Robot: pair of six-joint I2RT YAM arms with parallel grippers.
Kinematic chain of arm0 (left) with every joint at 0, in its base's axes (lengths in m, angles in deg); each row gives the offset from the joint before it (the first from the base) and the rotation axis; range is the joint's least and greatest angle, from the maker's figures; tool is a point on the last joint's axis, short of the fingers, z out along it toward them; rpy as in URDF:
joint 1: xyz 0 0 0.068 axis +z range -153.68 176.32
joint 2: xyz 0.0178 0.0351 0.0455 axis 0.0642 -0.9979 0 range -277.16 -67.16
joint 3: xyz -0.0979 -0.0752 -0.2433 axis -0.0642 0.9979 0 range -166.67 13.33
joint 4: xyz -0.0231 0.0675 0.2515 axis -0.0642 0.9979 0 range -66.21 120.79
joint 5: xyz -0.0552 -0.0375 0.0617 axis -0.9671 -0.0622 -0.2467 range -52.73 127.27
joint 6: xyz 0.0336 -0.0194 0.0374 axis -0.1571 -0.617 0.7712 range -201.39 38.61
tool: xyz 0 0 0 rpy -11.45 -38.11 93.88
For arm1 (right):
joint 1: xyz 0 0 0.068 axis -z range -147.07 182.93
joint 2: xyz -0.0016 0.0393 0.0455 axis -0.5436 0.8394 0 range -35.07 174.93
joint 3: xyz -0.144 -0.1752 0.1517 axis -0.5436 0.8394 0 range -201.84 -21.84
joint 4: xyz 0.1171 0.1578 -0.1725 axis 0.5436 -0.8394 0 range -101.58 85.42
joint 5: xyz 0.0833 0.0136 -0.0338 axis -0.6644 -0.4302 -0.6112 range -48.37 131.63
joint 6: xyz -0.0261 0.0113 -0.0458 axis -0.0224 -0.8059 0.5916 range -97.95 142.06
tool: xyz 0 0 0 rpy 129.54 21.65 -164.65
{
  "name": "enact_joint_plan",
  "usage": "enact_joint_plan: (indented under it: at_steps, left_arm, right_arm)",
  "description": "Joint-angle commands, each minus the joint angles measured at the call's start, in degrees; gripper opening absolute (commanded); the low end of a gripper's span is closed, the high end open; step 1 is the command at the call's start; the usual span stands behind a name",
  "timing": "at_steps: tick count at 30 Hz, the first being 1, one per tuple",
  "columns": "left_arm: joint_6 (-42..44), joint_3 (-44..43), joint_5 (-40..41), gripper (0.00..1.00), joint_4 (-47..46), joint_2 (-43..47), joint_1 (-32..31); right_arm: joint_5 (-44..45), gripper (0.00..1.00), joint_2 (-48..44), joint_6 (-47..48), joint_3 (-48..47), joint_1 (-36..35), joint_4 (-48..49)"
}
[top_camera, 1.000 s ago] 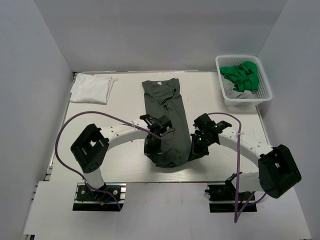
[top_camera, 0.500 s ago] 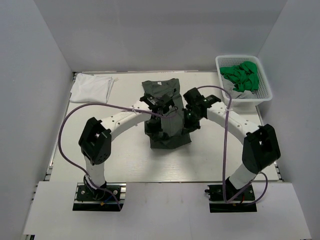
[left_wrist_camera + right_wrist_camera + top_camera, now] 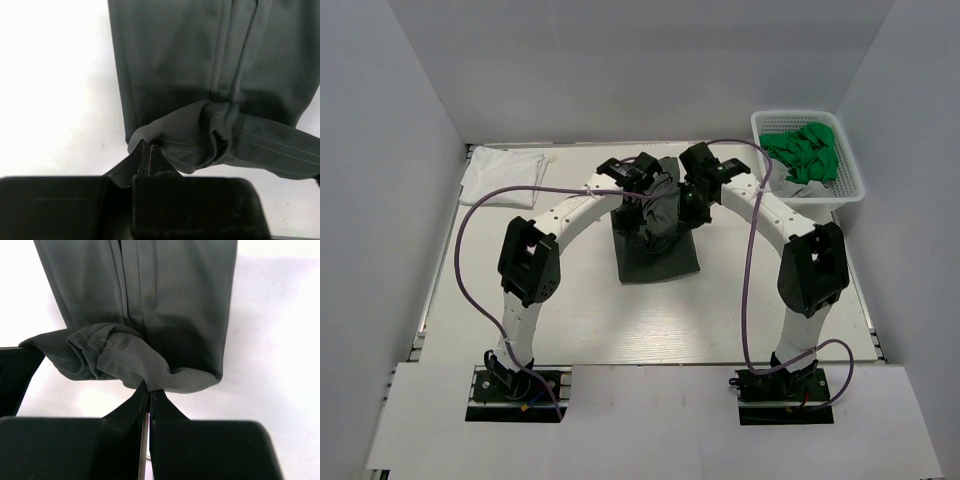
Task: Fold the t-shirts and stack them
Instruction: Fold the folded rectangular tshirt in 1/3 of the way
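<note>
My left tool (image 3: 149,148) and right tool (image 3: 149,391) each pinch a hem corner of the olive tee (image 3: 658,250), well left of the basket (image 3: 808,204), doubling it over itself. The white tee (image 3: 502,177), farther left on the tabletop (image 3: 570,320), looks folded; this fold and stacking remain, I judge.

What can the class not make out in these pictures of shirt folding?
Top view: far end of the dark t-shirt, covered by both arms.
Wrist views: that shirt's full outline, cut off by the frame edges.
Top view: folds of the white t-shirt, too small to read.
Top view: what lies under the green cloth in the basket.
</note>
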Motion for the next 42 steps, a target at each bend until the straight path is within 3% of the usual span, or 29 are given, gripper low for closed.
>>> enact_joint_plan:
  at_steps: [1,8,28,31,32,33,34,37,38,40,42]
  left_arm:
    - [1.6,-3.7,1.5,0.0,-0.1,0.5,1.7]
    - [3.5,-4.9,-0.4,0.0,-2.0,-1.8,4.8]
    - [3.9,-4.2,-3.7,0.0,-5.4,-7.8,8.2]
    - [3.2,-4.9,-3.7,0.23,-6.1,-9.1,10.0]
    - [3.1,-5.6,-3.7,0.51,-7.5,-9.1,11.1]
    - [3.1,-6.1,-3.7,0.67,-8.1,-9.7,11.8]
    - [2.5,-8.0,-3.7,0.68,-8.1,-9.7,12.4]
    - [2.5,-12.7,-4.3,0.83,-8.7,-11.1,15.5]
    - [2.5,-13.9,-5.1,0.99,-8.2,-11.6,16.8]
    - [2.5,-14.6,-5.7,1.0,-7.7,-10.3,17.3]
    - [4.5,-10.0,-5.7,1.0,-9.0,-6.3,17.9]
  right_arm:
    - [1.7,0.0,1.9,1.5,-4.5,1.3,-0.6]
    - [0.7,0.0,6.4,2.5,-10.4,2.8,-0.6]
    - [-3.4,0.0,16.5,2.2,-13.7,4.9,6.2]
    - [-2.6,0.0,17.9,1.9,-14.0,5.1,9.6]
    - [-2.7,0.12,18.4,1.4,-14.5,5.6,11.8]
    - [-3.1,0.18,19.6,0.9,-16.2,5.9,12.4]
    - [-5.6,0.2,20.6,0.6,-17.1,6.4,12.9]
    - [-8.9,0.52,21.7,0.4,-19.5,8.0,18.9]
    - [-10.1,0.67,21.4,-0.1,-20.1,8.3,19.5]
    - [-10.3,0.8,20.5,1.0,-19.4,8.5,19.7]
    - [-9.4,0.9,16.8,3.0,-15.4,8.6,20.4]
